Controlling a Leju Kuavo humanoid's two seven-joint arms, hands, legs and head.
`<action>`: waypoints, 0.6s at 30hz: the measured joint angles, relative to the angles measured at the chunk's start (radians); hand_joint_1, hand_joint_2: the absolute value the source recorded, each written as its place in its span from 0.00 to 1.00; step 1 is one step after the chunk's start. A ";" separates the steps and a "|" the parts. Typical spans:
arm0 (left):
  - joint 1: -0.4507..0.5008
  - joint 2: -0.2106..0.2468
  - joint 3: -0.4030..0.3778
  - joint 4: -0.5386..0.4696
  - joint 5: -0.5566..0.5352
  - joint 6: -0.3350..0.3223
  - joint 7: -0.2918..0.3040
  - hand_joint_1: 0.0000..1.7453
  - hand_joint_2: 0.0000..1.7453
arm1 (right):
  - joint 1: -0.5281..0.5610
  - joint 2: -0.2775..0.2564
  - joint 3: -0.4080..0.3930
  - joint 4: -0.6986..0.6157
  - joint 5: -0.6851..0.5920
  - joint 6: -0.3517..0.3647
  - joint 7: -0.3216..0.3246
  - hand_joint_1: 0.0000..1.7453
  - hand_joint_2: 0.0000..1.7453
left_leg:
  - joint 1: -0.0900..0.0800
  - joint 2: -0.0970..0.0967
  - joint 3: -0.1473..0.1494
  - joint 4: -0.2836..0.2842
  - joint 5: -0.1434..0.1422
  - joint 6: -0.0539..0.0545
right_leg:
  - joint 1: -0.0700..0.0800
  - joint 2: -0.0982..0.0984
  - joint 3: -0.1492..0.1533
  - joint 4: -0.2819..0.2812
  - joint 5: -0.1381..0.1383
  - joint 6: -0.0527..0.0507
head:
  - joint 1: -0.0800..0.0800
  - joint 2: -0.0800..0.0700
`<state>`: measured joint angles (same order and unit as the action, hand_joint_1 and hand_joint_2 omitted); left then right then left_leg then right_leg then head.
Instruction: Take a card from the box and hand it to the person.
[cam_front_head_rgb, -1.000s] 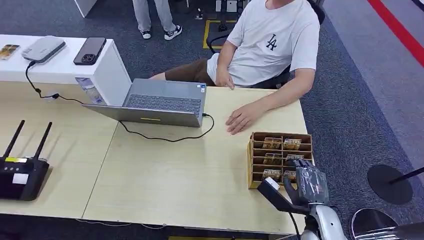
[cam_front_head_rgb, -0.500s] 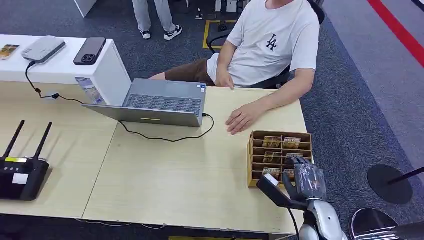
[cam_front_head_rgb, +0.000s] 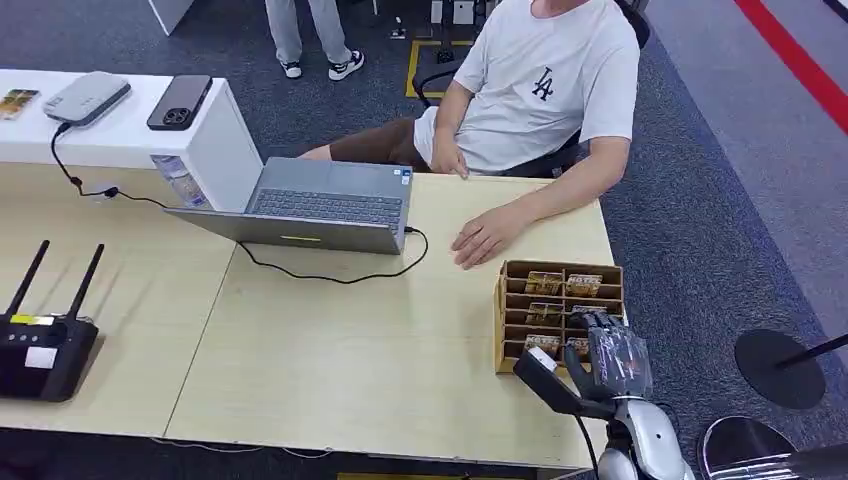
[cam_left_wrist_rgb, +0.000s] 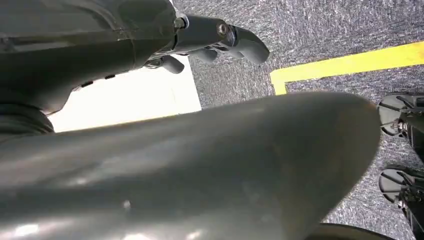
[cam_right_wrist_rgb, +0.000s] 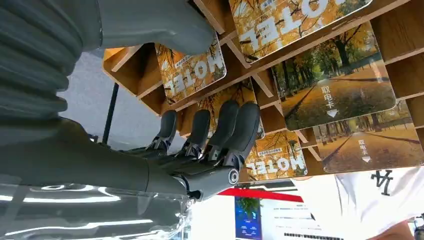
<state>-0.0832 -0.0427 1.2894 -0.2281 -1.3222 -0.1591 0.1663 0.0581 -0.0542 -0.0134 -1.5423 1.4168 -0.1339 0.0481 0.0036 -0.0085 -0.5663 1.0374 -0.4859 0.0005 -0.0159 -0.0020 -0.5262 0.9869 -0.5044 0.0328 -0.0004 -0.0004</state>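
Observation:
A wooden card box (cam_front_head_rgb: 559, 269) with several slots stands at the table's right end, holding hotel cards (cam_front_head_rgb: 545, 284). My right hand (cam_front_head_rgb: 608, 358) is over its near right corner, thumb spread out to the side. In the right wrist view the fingers (cam_right_wrist_rgb: 239, 127) are half curled, tips against a card (cam_right_wrist_rgb: 218, 99) in a slot of the box (cam_right_wrist_rgb: 250, 64), and nothing is pinched. My left hand (cam_left_wrist_rgb: 216, 39) hangs beside my body over the carpet, fingers loose and holding nothing. The seated person rests a hand (cam_front_head_rgb: 481, 241) on the table just beyond the box.
An open laptop (cam_front_head_rgb: 322, 205) with a black cable (cam_front_head_rgb: 340, 277) sits mid-table. A black router (cam_front_head_rgb: 42, 352) is at the near left. A white counter with a phone (cam_front_head_rgb: 179, 101) stands at the far left. The table's right edge runs just past the box.
My right hand has shifted only slightly at the box's near right corner, its fingers staying in the card slots. The person's hand has not moved.

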 joint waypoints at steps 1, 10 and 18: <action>0.000 0.000 0.000 0.000 0.000 0.000 0.000 0.00 0.00 | 0.000 0.000 0.000 -0.001 0.000 0.000 0.000 0.45 1.00 | 0.000 0.000 0.000 0.000 0.000 0.000 | 0.000 0.000 0.000 0.000 0.000 0.000 | 0.000 0.000; 0.000 0.000 0.000 0.000 0.000 0.003 -0.003 0.00 0.00 | 0.041 0.000 0.000 -0.080 0.004 -0.014 0.011 0.41 1.00 | 0.000 0.000 0.000 0.000 0.000 0.000 | 0.000 0.000 0.000 0.000 0.000 0.000 | 0.000 0.000; 0.000 -0.002 0.000 0.000 0.001 0.006 0.001 0.00 0.00 | 0.100 0.000 -0.002 -0.209 0.011 -0.016 0.012 0.42 1.00 | 0.000 0.000 0.000 0.000 0.000 0.000 | 0.000 0.000 0.000 0.000 0.000 0.000 | 0.000 0.000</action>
<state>-0.0831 -0.0443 1.2898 -0.2281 -1.3214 -0.1533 0.1671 0.1579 -0.0542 -0.0149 -1.7510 1.4282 -0.1495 0.0599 0.0036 -0.0084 -0.5662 1.0373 -0.4860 0.0005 -0.0159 -0.0020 -0.5263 0.9868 -0.5045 0.0328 -0.0004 -0.0004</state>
